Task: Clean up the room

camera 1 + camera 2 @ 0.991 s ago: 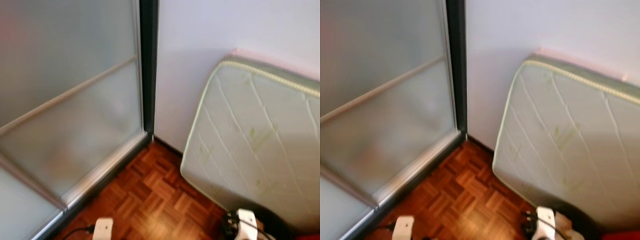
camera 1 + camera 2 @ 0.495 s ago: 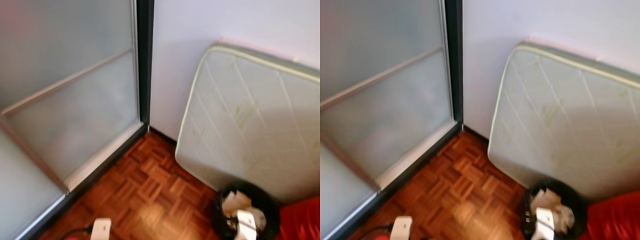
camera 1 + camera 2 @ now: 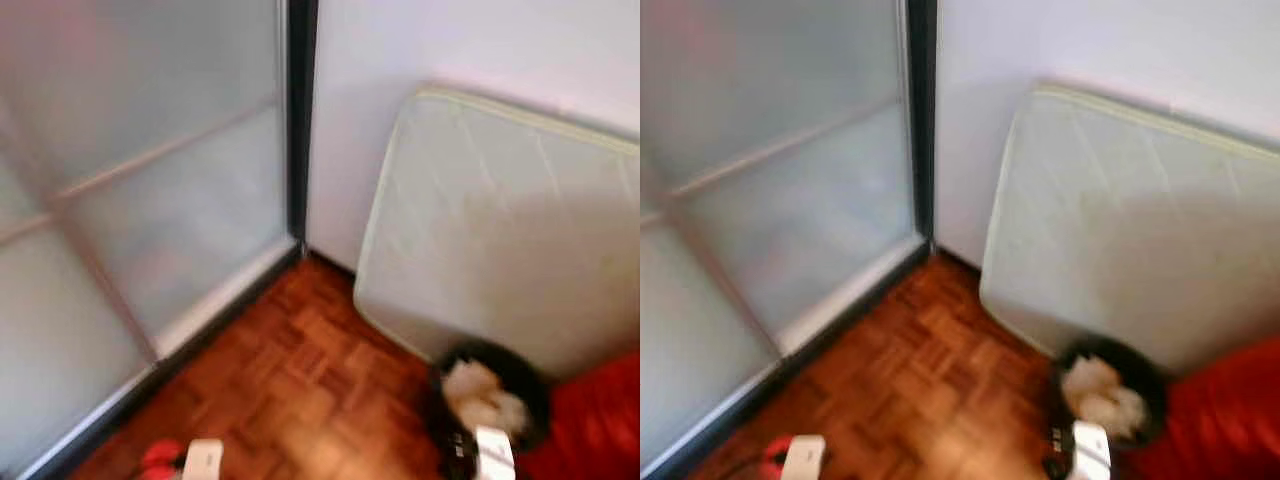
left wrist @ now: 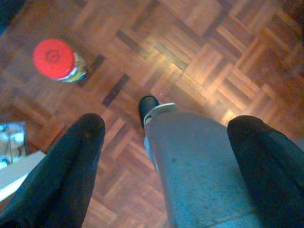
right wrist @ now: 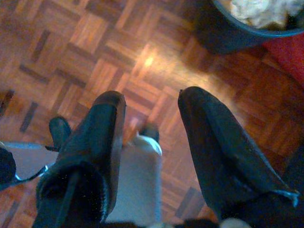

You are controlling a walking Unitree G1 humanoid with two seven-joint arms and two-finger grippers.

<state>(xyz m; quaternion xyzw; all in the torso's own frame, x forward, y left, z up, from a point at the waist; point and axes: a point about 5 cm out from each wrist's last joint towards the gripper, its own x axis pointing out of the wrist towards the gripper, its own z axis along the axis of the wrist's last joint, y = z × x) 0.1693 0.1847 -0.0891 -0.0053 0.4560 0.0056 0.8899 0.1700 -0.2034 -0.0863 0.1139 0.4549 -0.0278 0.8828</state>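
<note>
The left gripper [image 4: 164, 137] is hanging wide open and the right gripper [image 5: 149, 133] partly open, both holding nothing. A red-capped bottle [image 4: 58, 61] is standing on the parquet floor [image 3: 300, 380], well left of the black bin [image 3: 490, 395]; probably light, rigid, best gripped around its body.

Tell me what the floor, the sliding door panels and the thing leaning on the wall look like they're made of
The floor looks like glossy wood parquet: small reddish-brown blocks in a basket-weave, with glare. The door panels look like frosted glass in pale metal frames. The mattress looks like quilted fabric, pale, with piped edging.
</note>
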